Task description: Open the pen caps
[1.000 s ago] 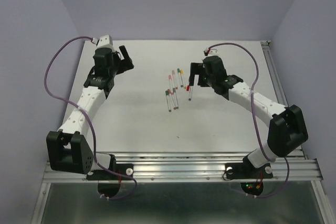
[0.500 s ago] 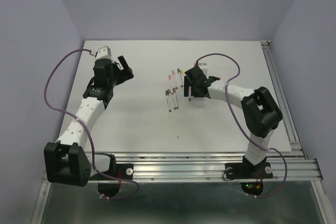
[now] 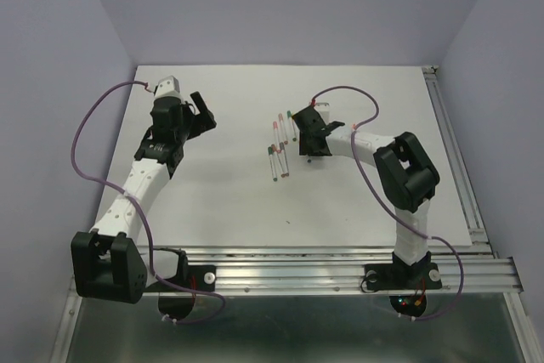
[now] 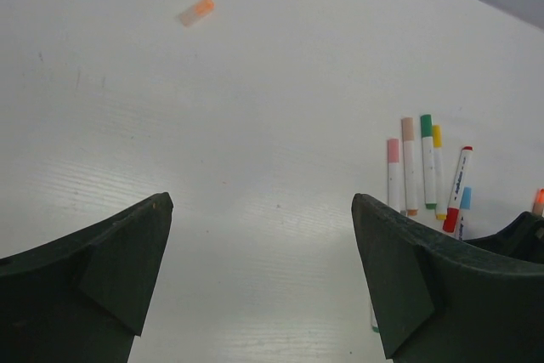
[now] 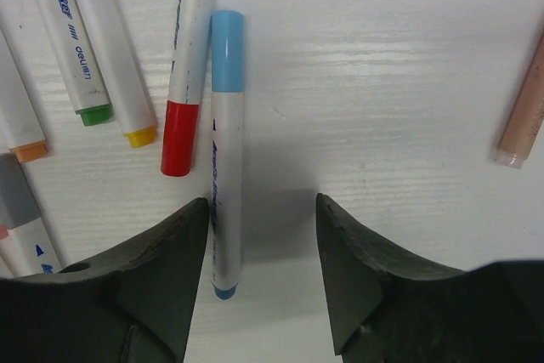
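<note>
On the bench (image 3: 221, 201) the left pincer (image 4: 262, 218) hangs released, well left of the pens (image 3: 279, 155). The right pincer (image 5: 262, 210), which a second ago was raised and wider, now straddles the blue-capped pen (image 5: 226, 150) without clamping it. Most pen caps (image 4: 426, 123) seem still on; one orange cap (image 4: 196, 11) lies loose.

The pens (image 3: 280, 146) lie clustered side by side at the middle of the surface (image 3: 221, 201), the right claw (image 5: 262, 218) astride one pen (image 5: 225, 150) at the cluster's right, the left claw (image 3: 204, 112) well apart leftward.
</note>
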